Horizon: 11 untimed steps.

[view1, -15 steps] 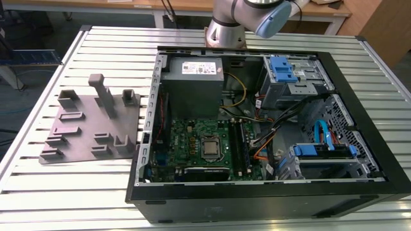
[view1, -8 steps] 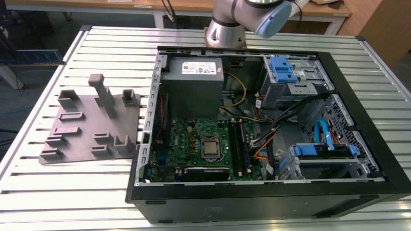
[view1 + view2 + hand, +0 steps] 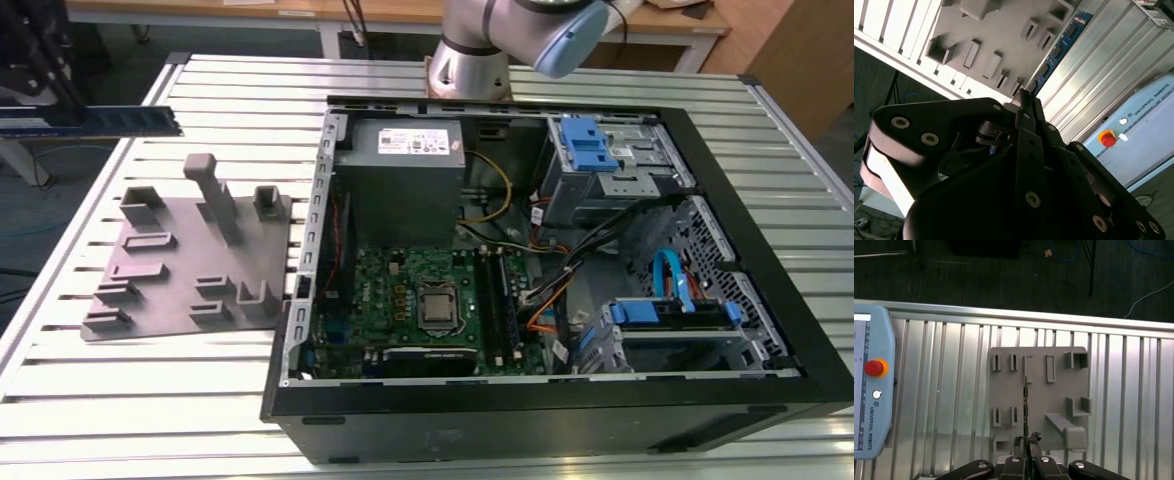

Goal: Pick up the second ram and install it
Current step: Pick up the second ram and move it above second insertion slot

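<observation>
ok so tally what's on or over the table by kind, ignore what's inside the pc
ram sticks: 1, the second ram, held in the gripper
grey moulded plates: 1
open computer cases: 1
teach pendants: 1
total: 4

Exterior above table (image 3: 134, 400), wrist views share plate (image 3: 1054, 395)

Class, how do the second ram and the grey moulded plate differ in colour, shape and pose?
The second ram is dark blue with black chips; the grey moulded plate is plain grey. The ram is a thin strip; the plate is broad with upright blocks. The gripper holds the ram aloft; the plate lies on the table.
</observation>
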Available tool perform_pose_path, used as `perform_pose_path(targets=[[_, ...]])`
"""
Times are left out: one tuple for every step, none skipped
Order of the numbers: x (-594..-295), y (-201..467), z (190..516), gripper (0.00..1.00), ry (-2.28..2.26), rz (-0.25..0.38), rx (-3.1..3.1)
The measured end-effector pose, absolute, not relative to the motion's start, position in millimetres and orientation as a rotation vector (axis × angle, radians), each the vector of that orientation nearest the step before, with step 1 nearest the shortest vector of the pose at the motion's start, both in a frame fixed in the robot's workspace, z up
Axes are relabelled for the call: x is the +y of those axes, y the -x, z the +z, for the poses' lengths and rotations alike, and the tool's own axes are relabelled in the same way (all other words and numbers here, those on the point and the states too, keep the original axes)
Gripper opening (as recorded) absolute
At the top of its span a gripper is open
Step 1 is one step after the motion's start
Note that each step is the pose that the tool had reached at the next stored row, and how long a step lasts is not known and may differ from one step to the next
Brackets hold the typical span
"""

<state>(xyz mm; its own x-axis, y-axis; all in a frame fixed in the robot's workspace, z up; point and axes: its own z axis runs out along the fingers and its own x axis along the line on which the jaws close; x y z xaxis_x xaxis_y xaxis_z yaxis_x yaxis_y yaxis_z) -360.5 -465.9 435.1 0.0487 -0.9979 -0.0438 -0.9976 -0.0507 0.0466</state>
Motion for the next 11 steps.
perform_pose_path(targets=[[-466, 356, 435, 0.11, -2.272, -0.1, -2.162], [-466, 351, 435, 0.11, -2.272, -0.101, -2.162], [-466, 347, 435, 0.11, -2.272, -0.101, -2.162], [-466, 343, 435, 0.11, -2.272, -0.102, -2.161], [-466, 338, 435, 0.11, -2.271, -0.102, -2.161], [-466, 333, 435, 0.11, -2.271, -0.102, -2.161], [-466, 329, 435, 0.11, -2.271, -0.103, -2.161], [-466, 324, 435, 0.11, -2.271, -0.103, -2.16], [-466, 320, 435, 0.11, -2.271, -0.104, -2.16], [-466, 316, 435, 0.11, -2.27, -0.104, -2.16], [-466, 311, 435, 0.11, -2.27, -0.104, -2.16]])
